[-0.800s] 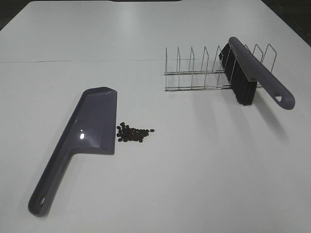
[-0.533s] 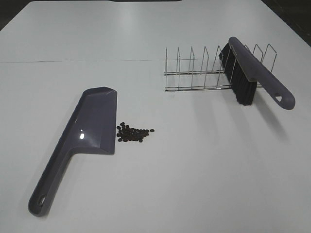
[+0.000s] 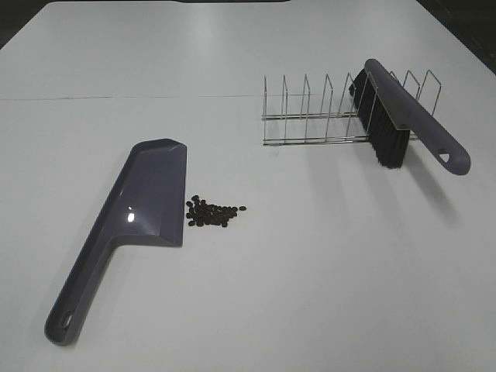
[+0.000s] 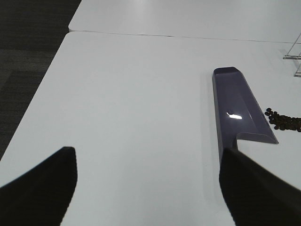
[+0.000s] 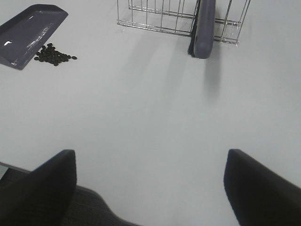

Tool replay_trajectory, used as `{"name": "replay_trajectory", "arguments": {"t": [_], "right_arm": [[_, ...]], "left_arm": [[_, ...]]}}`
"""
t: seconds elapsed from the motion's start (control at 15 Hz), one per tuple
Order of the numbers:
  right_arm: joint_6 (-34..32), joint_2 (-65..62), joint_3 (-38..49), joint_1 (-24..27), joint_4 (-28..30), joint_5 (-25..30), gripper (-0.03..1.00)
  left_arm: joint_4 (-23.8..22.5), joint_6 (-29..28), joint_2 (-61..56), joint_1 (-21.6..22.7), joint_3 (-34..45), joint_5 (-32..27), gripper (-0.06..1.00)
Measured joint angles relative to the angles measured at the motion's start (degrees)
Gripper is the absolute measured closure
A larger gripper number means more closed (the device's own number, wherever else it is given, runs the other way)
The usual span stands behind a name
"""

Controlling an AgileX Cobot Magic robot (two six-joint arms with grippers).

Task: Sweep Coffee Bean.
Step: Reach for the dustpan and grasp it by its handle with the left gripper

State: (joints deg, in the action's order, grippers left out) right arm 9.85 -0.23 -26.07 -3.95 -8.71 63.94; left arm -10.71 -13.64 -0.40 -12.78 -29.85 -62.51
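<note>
A small pile of dark coffee beans [image 3: 213, 213] lies on the white table, just right of the purple dustpan [image 3: 147, 198] blade. The beans [image 4: 283, 121] and dustpan [image 4: 237, 106] also show in the left wrist view, and both [image 5: 52, 55], [image 5: 29, 33] in the right wrist view. A purple brush [image 3: 403, 124] with black bristles rests tilted in a wire rack [image 3: 325, 116]; the right wrist view shows the brush [image 5: 204, 28] too. My left gripper [image 4: 148, 188] and right gripper [image 5: 150, 188] both stand open and empty, well short of the tools. Neither arm shows in the exterior view.
The wire rack [image 5: 160, 14] stands at the back right of the table. The table's left edge [image 4: 35, 103] drops to dark carpet. A seam [image 3: 124, 98] crosses the white table behind the dustpan.
</note>
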Motion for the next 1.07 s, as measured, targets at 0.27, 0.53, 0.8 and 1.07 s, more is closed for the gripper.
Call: {"name": "replay_trajectory", "arguments": {"t": [0.27,0.53,0.8,1.07], "right_arm": [[0.00,0.00,0.00,0.00,0.00,0.00,0.22],[-0.11,0.00,0.00,0.00,2.06,0.00,0.22],[-5.90,0.00,0.00,0.00,4.01,-0.06,0.22],[-6.02,0.00,0.00,0.00,4.64,-0.06,0.22]], "left_arm": [[-0.17,0.00,0.00,0.00,0.00,0.00,0.19],[-0.17,-0.11,0.00,0.00,0.00,0.00,0.19],[-0.23,-0.06,0.00,0.00,0.00,0.00,0.19],[-0.29,-0.06,0.00,0.00,0.00,0.00,0.19]]}}
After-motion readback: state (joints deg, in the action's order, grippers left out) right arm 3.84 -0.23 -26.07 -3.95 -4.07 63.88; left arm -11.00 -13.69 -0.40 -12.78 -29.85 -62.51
